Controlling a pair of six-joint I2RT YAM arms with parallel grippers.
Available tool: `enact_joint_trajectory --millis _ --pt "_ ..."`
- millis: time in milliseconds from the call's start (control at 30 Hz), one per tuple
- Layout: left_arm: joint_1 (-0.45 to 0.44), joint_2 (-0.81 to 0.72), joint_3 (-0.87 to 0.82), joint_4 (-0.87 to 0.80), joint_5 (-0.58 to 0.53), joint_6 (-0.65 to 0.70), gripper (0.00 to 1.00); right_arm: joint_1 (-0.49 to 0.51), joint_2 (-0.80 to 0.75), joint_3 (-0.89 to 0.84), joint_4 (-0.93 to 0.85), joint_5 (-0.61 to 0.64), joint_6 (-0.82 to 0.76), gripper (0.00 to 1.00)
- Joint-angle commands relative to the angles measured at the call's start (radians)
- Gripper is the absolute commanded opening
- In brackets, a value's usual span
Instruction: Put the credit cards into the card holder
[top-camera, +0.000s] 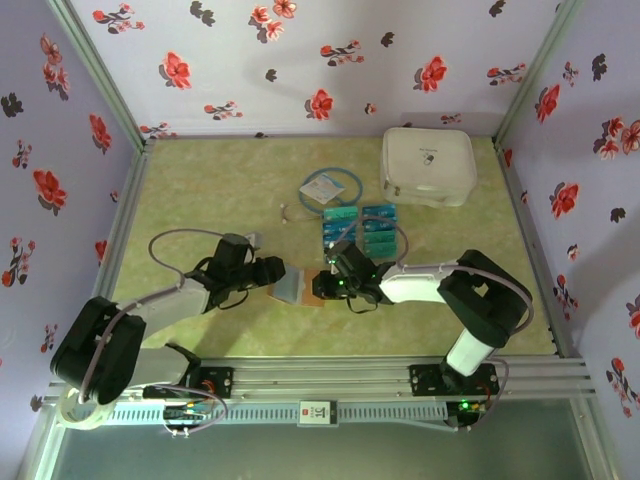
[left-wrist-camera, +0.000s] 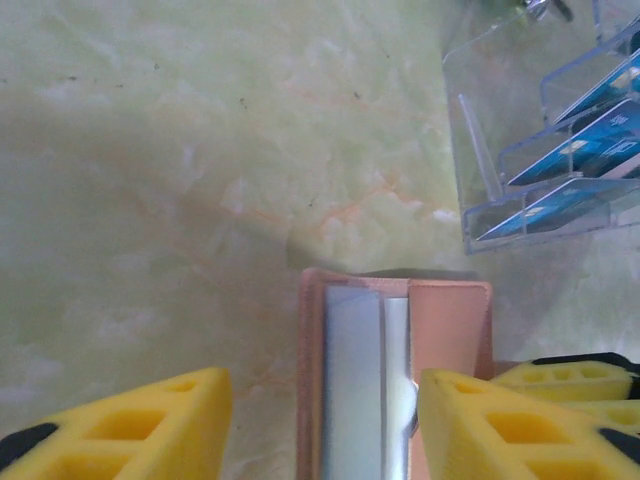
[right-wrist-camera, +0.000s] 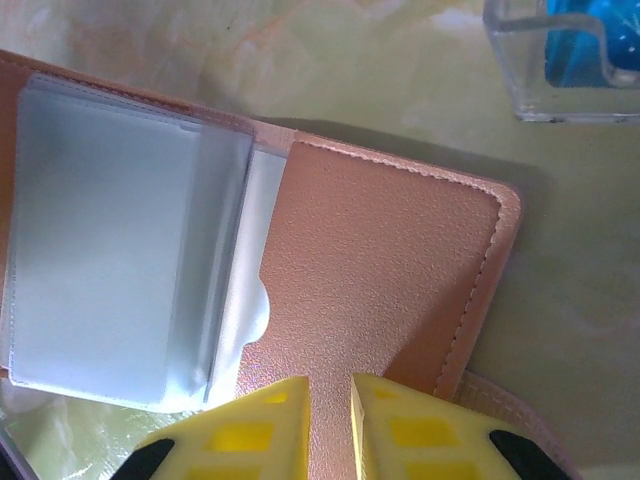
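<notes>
Left gripper (left-wrist-camera: 322, 378) hovers with its fingers half open over the card holder (right-wrist-camera: 390, 280). It lies open on the table (top-camera: 200, 190), midway along the near edge and a little in from it. The right gripper (right-wrist-camera: 330, 400) has its fingers almost together, tips on the leather flap. Just beyond, the blue credit cards (top-camera: 360, 232) stand in clear racks.

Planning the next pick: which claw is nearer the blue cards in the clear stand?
Right. The right claw sits at the card holder's right flap, just in front of the cards; the left claw straddles the holder farther left, away from them.
</notes>
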Motion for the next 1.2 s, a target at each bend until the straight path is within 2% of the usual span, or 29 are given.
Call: enact_joint_trajectory --millis 0,200,433,667,900,1033,1167 --pt "0.02 -0.025 -0.007 0.057 0.024 -0.029 0.49 -0.005 0.01 -0.022 0.031 0.029 0.008 0.18" --pt "0.054 -0.03 -0.051 0.148 0.066 -0.077 0.34 -0.009 0.024 -0.031 0.04 0.031 0.008 0.18" --pt "0.061 -0.021 -0.059 0.166 0.078 -0.086 0.31 -0.011 0.032 -0.043 0.049 0.03 0.009 0.16" --pt "0.062 -0.016 -0.059 0.176 0.078 -0.086 0.16 -0.015 0.042 -0.044 0.056 0.031 0.009 0.15" --pt "0.062 -0.002 -0.056 0.177 0.082 -0.078 0.09 -0.018 0.054 -0.045 0.066 0.022 0.01 0.15" --pt "0.064 0.014 -0.047 0.191 0.106 -0.071 0.0 -0.02 0.068 -0.039 0.074 0.013 0.011 0.15" --pt "0.061 -0.005 -0.025 0.203 0.152 -0.07 0.0 -0.022 0.094 -0.024 0.083 -0.005 0.013 0.15"
